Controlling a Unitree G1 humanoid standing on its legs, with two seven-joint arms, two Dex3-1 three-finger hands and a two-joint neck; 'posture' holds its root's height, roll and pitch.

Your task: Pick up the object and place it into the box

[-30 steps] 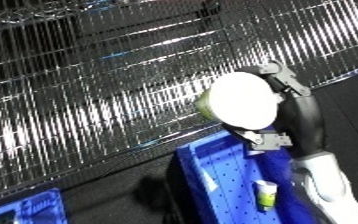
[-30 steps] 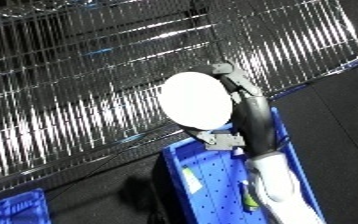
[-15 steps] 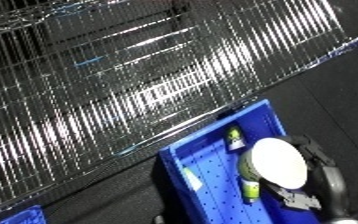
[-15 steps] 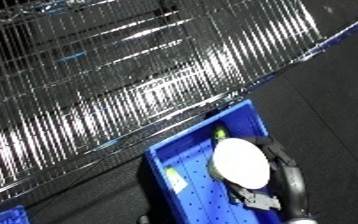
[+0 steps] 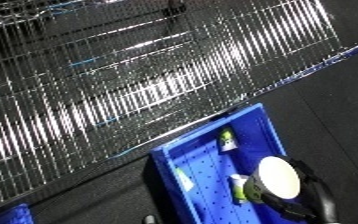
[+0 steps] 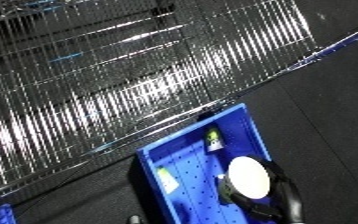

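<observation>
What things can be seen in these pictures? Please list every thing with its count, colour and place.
Round object: one, white, over the inside of the bin, held from the lower right.
Bins: two, blue; one with perforated floor, lower middle, on the dark floor; the other at the lower left corner.
Small items: a few, yellow-green and white, inside the bin; what they are cannot be told.
Wire cart: one, silver with blue trim, upper left, beside the bin.
Floor: dark, right side.
Right hand: one, black, lower right, fingers curled round the round object.
</observation>
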